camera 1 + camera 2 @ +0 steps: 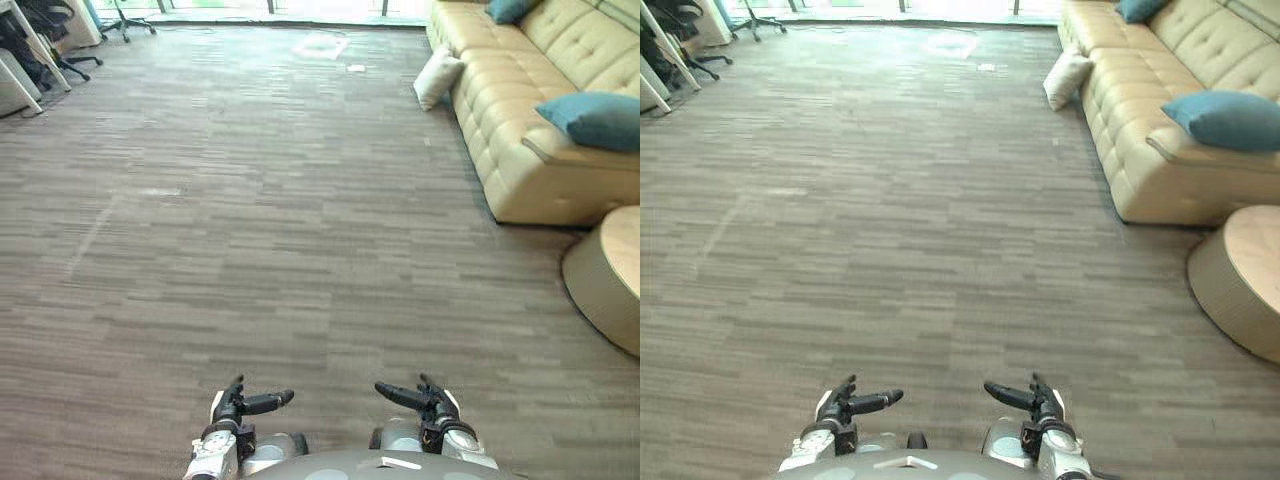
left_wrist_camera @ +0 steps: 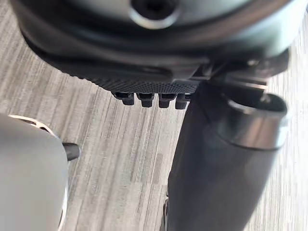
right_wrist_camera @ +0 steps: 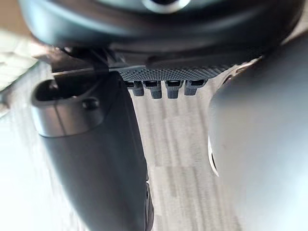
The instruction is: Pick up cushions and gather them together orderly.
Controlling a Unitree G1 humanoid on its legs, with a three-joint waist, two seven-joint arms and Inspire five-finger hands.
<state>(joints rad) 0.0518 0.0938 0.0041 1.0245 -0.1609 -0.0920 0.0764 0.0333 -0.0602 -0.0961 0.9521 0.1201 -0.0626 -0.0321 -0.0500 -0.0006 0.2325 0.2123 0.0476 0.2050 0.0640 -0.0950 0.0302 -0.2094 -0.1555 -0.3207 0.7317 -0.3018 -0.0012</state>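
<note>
A cream cushion (image 1: 437, 78) leans on the floor against the beige sofa (image 1: 520, 120) at the far right. A teal cushion (image 1: 597, 119) lies on the sofa's near seat, and another teal cushion (image 1: 508, 9) sits further back on it. My left hand (image 1: 240, 405) and right hand (image 1: 425, 401) hover low in front of me, both open and empty, far from every cushion. The left hand's thumb (image 2: 216, 163) and fingers (image 2: 149, 98) stand straight over the bare floor. In the right wrist view, the right hand's thumb (image 3: 96, 154) is straight too.
A round beige ottoman (image 1: 610, 275) stands at the right, near the sofa's front end. Office chairs (image 1: 60, 40) and a desk edge stand at the far left. A small white scrap (image 1: 356, 68) lies on the wood-look floor (image 1: 260, 220) far ahead.
</note>
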